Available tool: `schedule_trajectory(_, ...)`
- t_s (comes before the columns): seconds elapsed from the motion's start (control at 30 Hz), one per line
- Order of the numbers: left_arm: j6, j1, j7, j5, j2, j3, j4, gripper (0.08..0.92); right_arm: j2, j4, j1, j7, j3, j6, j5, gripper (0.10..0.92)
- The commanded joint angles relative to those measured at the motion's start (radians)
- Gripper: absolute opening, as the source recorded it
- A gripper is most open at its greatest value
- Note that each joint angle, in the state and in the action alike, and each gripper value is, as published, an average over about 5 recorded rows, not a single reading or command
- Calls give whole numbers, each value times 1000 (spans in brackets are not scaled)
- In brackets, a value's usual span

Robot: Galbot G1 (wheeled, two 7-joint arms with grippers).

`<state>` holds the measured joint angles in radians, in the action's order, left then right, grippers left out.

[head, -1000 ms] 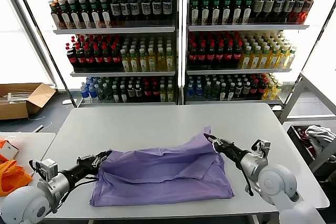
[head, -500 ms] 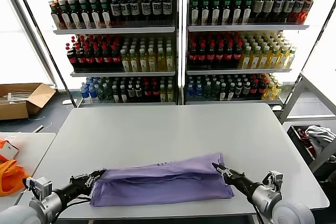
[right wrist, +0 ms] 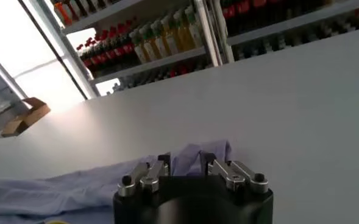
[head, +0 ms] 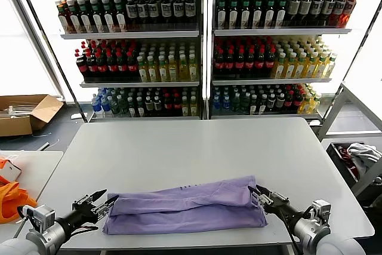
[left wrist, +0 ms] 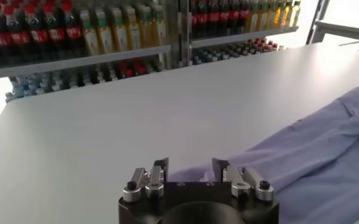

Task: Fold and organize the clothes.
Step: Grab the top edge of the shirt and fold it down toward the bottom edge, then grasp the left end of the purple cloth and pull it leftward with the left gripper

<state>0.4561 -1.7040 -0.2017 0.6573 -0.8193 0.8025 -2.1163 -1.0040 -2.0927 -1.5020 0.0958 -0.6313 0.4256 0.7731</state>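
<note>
Since a moment ago, both grippers drawn back off the shirt's ends and parted; a second earlier, far edge of the shirt still lifted, now laid down in a flat fold. Lavender thin-fabric short-sleeved T-shirt (head: 186, 208) folded into a long low band, lying on the pale grey tabletop (head: 191, 147) near its front edge, stretched across from left to right. Left gripper (head: 93, 200) just beside the shirt's left end, low over the table, fingers spread apart, nothing between them; in the left wrist view, left gripper (left wrist: 190, 172) with a clear gap between the two finger pairs and the lavender cloth (left wrist: 313, 146) just ahead. Right gripper (head: 263, 197) at the shirt's right end, likewise parted and holding nothing; in the right wrist view, right gripper (right wrist: 183, 168) open with a corner of the cloth (right wrist: 194, 155) just ahead. Behind the table, white shelving full of bottled drinks (head: 203, 46). Off to the left, an open brown cardboard box (head: 27, 111) on the floor and a bright orange fabric item (head: 12, 198).
</note>
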Motion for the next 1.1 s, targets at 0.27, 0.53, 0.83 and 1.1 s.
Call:
schedule_trajectory(0.27,-62,-32,215,-19,-307,-56,-97,783,-127,65,-23,17,-169,-335,-230,739)
schedule_trajectory(0.53,-35,-7,306,-179,-463,-152,-61,822,-135,51,-92,18,-196,-321,-177,822)
schedule_trajectory(0.83,-25,10,378,-235,-522,-219,-29,822,-132,42,-99,21,-190,-305,-159,823)
schedule_trajectory(1.1,-19,27,407,-222,-536,-242,14,741,-130,25,-113,35,-185,-312,-151,823)
